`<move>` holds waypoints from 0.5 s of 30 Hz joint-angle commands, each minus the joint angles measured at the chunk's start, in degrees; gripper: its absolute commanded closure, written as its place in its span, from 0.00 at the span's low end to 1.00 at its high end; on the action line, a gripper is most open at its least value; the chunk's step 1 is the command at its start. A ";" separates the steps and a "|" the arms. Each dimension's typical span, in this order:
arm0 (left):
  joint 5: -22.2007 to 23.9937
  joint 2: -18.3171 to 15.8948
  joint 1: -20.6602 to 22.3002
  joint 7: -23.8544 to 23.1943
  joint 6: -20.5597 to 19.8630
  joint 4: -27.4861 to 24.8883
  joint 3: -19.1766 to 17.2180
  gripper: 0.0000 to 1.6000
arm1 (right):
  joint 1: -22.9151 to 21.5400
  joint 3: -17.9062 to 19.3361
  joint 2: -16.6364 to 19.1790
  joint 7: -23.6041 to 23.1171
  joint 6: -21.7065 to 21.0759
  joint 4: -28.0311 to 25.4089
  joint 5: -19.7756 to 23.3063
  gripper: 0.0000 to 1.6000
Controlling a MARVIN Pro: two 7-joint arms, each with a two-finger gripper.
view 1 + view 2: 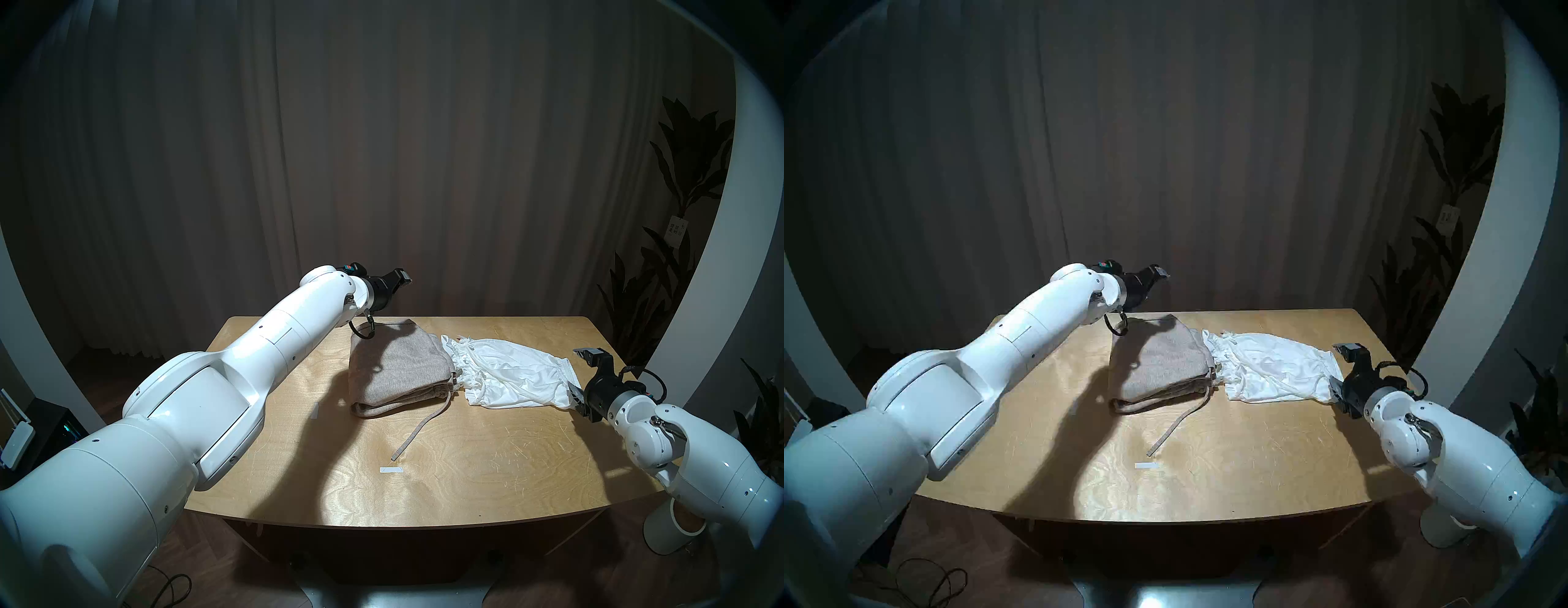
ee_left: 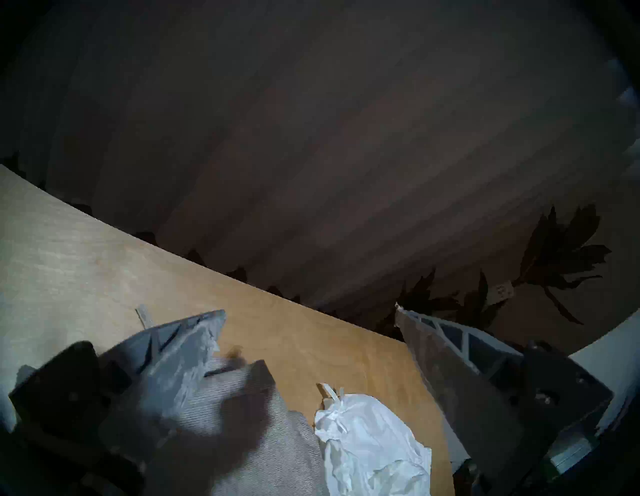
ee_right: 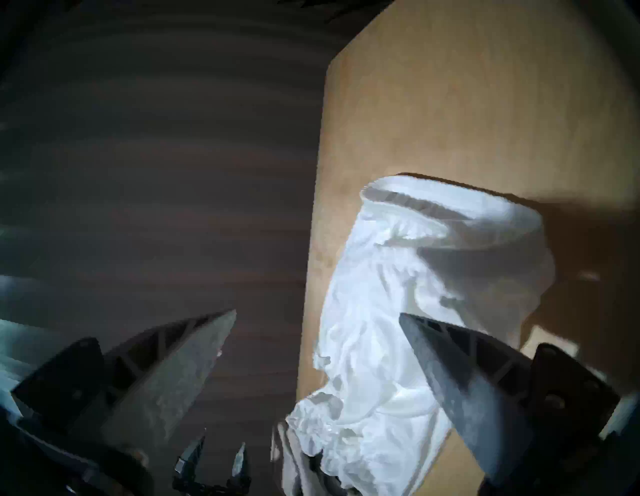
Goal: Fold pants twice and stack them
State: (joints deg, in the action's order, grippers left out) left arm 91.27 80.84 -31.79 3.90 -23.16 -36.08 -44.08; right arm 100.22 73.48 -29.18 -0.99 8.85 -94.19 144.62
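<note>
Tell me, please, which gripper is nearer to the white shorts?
Right. The right gripper sits open at the white shorts' right end; the left gripper hovers open beyond the folded beige pants.

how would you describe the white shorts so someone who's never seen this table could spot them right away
On the wooden table, look to the far right part, just in front of the right claw. The white shorts lie there spread out and crumpled, touching the folded beige pants on their left. They are the only thin, shiny white cloth, with ruffled edges.
</note>
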 commanded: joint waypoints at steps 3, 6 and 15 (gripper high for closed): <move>-0.80 -2.97 -0.28 -1.52 1.07 -3.11 -0.41 0.00 | 5.72 0.99 3.70 -1.63 -0.12 0.24 -0.18 0.00; -1.10 -3.67 -0.70 -1.85 1.35 -3.92 -0.49 0.00 | 6.96 1.35 4.58 -2.14 -0.21 0.33 -0.18 0.00; -1.96 -5.83 -2.31 -3.05 2.16 -6.90 -0.66 0.00 | 10.62 2.23 6.89 -3.82 -0.51 0.56 -0.39 0.00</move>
State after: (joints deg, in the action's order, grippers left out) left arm 89.57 76.84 -34.13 2.33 -21.92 -39.81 -44.23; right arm 107.77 74.29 -25.17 -2.94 8.18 -93.65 144.50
